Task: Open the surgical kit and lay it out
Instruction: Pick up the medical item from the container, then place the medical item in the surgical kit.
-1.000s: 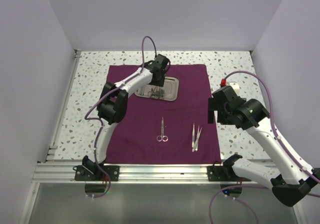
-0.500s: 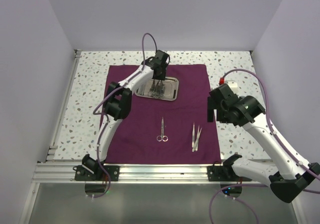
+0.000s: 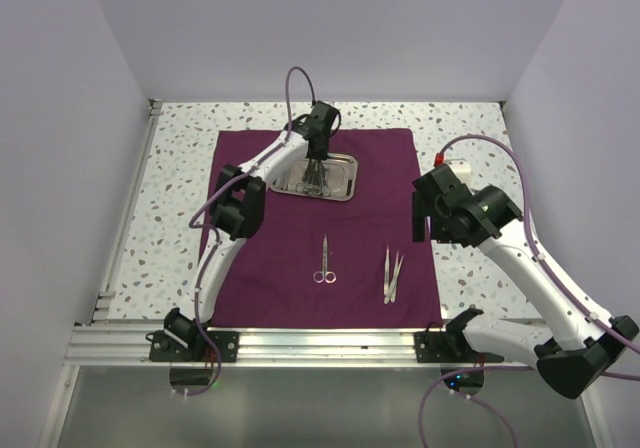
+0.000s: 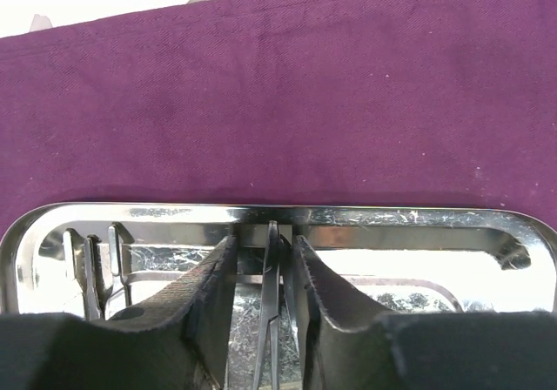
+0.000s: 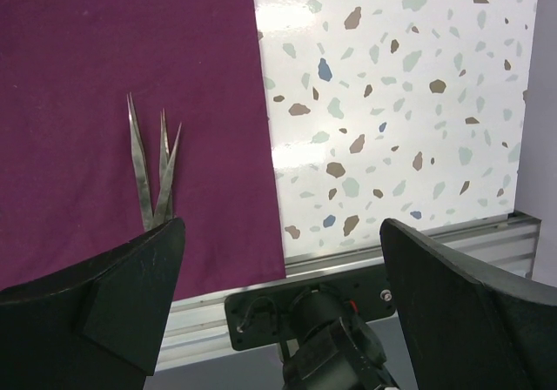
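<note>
The dark purple cloth (image 3: 290, 238) lies spread flat on the table. The steel tray (image 3: 345, 180) sits on its far middle. My left gripper (image 3: 318, 168) points down into the tray. In the left wrist view its jaws (image 4: 265, 251) stand narrowly apart on either side of a slim steel instrument (image 4: 271, 277), with a gap on the left side. More instruments (image 4: 91, 272) lie at the tray's left end. Ring-handled scissors (image 3: 324, 261) and tweezers (image 3: 391, 273) lie on the near cloth. My right gripper (image 3: 422, 230) hovers wide open and empty above the cloth's right edge, with the tweezers (image 5: 152, 164) just beyond its left finger.
The speckled white table (image 5: 392, 103) shows to the right of the cloth edge. An aluminium rail (image 3: 300, 343) with the arm bases runs along the near edge. White walls enclose the left, right and back. A white box with a red cap (image 3: 462, 171) sits on the right gripper.
My left gripper has moved a little back and down into the tray, over the instruments. My right arm has shifted slightly left and back. The scissors and tweezers have not moved.
</note>
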